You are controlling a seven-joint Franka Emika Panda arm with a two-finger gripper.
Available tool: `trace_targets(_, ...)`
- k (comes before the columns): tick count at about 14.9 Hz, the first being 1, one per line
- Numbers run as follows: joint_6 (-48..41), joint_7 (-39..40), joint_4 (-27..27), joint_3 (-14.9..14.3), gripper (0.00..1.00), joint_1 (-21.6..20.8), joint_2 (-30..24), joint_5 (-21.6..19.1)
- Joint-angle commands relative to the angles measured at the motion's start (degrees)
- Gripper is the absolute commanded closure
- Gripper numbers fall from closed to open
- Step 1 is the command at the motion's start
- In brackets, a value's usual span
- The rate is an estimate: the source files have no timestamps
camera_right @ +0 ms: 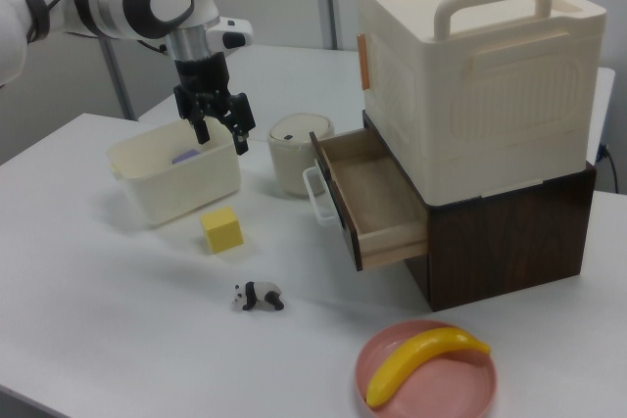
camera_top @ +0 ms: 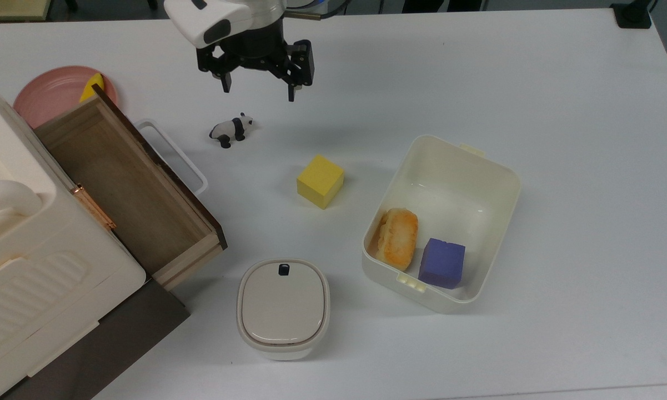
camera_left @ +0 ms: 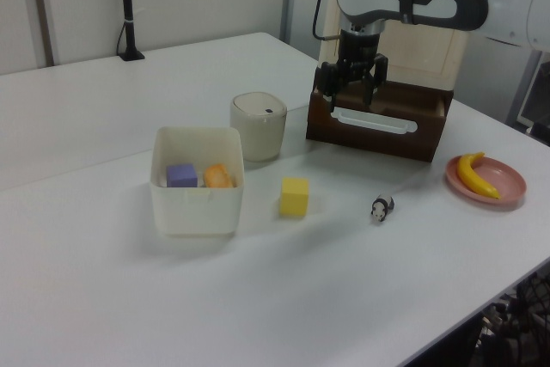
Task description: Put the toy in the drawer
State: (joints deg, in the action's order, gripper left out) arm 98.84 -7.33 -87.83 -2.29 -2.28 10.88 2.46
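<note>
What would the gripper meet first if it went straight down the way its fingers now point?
Probably bare table. The open gripper points down, and in the right view it hangs well away from the panda toy. The depth is uncertain, but nothing appears to lie directly beneath it.

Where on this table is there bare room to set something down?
The table is bare on the top view's right, beyond the open tub. It is crowded between the drawer, panda, yellow cube and lidded pot.

Light raw wood inside the drawer point(camera_top: 128, 189), dark brown front panel; smooth cream plastic tub point(camera_top: 455, 166); matt white counter point(camera_top: 561, 166); glossy pink plate point(camera_right: 428, 387).
</note>
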Motion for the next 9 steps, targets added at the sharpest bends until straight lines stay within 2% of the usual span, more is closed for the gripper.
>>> trace_targets(1, -1.4, 0.0, -1.4, 0.1, 0.00, -0.6, -1.0, -1.0)
trace_targets(9, -1.5, 0.1, -1.4, 0.1, 0.00, -0.2, -1.0, -1.0)
